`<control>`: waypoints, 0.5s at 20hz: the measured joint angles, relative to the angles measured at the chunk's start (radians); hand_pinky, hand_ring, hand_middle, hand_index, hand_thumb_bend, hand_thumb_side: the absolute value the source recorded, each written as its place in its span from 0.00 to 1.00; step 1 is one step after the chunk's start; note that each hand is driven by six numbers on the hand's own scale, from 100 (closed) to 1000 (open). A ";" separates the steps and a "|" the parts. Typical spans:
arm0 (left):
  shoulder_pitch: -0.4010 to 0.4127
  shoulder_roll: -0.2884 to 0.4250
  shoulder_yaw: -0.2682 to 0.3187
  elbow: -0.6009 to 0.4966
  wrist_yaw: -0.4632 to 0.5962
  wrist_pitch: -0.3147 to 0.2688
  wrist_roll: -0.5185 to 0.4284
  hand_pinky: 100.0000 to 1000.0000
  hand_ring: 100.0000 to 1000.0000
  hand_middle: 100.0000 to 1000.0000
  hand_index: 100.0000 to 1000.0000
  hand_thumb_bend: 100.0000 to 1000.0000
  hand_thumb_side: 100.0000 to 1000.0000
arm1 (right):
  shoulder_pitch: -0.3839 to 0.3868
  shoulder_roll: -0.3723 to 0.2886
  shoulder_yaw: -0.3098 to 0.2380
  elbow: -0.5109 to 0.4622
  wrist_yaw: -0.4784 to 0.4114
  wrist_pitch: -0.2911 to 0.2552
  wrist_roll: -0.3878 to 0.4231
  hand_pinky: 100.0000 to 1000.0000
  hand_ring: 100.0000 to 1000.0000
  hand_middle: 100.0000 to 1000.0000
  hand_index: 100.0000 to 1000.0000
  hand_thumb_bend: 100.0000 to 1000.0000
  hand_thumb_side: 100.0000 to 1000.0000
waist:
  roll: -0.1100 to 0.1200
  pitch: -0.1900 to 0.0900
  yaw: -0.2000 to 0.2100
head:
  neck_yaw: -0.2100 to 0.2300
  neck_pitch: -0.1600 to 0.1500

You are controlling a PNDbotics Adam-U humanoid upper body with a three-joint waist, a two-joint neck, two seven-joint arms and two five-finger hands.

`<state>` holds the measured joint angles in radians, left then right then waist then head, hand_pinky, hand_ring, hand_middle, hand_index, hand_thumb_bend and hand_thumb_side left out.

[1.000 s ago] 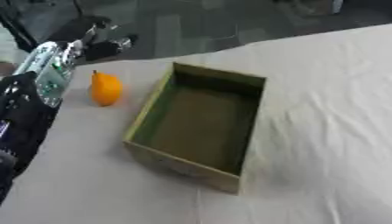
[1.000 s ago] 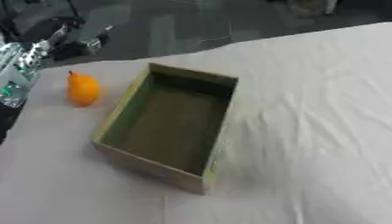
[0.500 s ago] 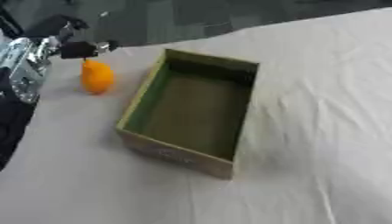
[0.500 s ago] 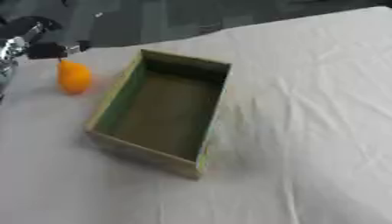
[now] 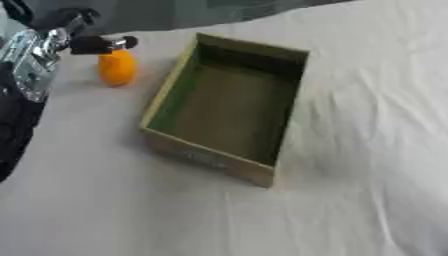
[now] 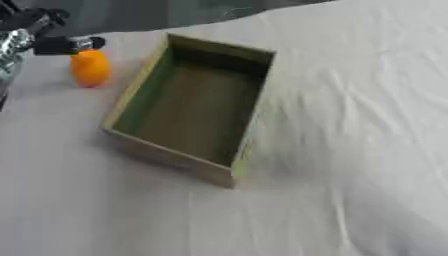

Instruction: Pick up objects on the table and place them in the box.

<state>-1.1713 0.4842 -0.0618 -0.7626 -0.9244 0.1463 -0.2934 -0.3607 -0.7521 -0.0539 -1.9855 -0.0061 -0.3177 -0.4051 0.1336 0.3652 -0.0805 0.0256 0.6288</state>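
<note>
orange fruit stood on the cloth at 9 o'clock of the empty box, just beside its wall. my left hand hung over its top, fingers spread and holding nothing, placed to close down on it.

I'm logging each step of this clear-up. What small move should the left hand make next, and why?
Probably lower the left hand a little and curl its fingers round the orange fruit. Its fingertips sit at the fruit's top, the fruit is on the cloth left of the box, and the box looks empty.
</note>
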 measured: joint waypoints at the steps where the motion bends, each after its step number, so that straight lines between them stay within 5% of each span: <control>1: 0.000 0.000 0.002 0.002 -0.001 0.003 0.001 0.86 0.90 0.84 0.97 0.68 0.80 | 0.000 0.000 0.000 0.000 0.000 0.001 -0.001 0.73 0.79 0.78 0.88 0.00 0.54 | 0.000 0.002 -0.001 | 0.002 -0.004; 10: 0.002 0.000 0.012 0.021 -0.030 0.024 0.011 0.85 0.88 0.82 0.94 0.64 0.75 | 0.000 0.000 0.000 0.000 0.001 0.004 -0.003 0.73 0.79 0.77 0.88 0.00 0.54 | 0.002 0.015 -0.002 | 0.008 -0.033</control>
<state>-1.1694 0.4846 -0.0502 -0.7418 -0.9540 0.1704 -0.2826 -0.3609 -0.7518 -0.0540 -1.9855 -0.0052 -0.3134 -0.4083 0.1358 0.3805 -0.0827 0.0336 0.5962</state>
